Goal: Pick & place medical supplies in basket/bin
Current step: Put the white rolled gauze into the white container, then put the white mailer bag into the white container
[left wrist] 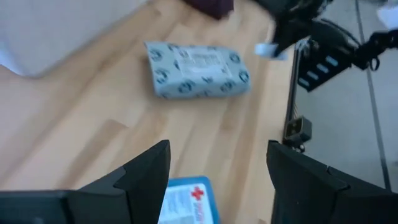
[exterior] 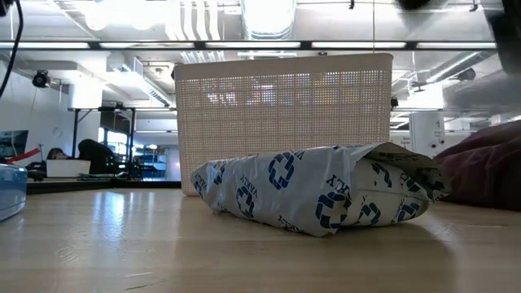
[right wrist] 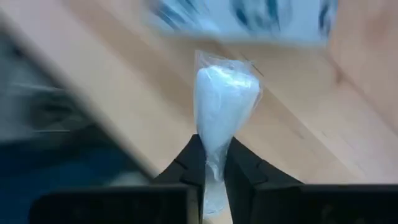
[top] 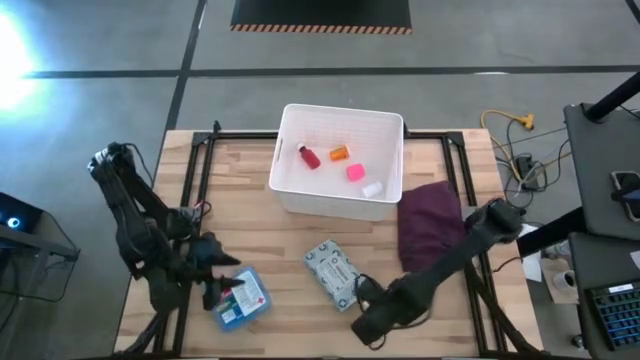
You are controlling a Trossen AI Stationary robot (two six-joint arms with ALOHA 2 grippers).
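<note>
The white basket (top: pixel 340 195) stands at the table's far middle and holds a red bottle (top: pixel 309 157), an orange bottle (top: pixel 340 153), a pink roll (top: pixel 355 171) and a white roll (top: pixel 372 188). The grey-white patterned packet (top: pixel 333 268) lies flat on the table near the basket, and also shows in the low view (exterior: pixel 317 191). The blue first-aid box (top: pixel 242 298) lies near the front left. My left gripper (left wrist: pixel 217 180) is open above the box's end (left wrist: pixel 186 202). My right gripper (right wrist: pixel 214 165), near the front edge beside the packet, is shut on a white clear-wrapped item (right wrist: pixel 224 106). My right gripper pinches the near end of the wrapped white item (right wrist: pixel 214 149) between its two fingers. The item's wider body sticks out ahead of the fingertips. It looks clear of the table.
A maroon cloth (top: pixel 432 225) lies on the table right of the basket, under my right arm. Bare wood lies between the blue box and the packet. The table's metal frame rails (top: pixel 200 190) run along both sides.
</note>
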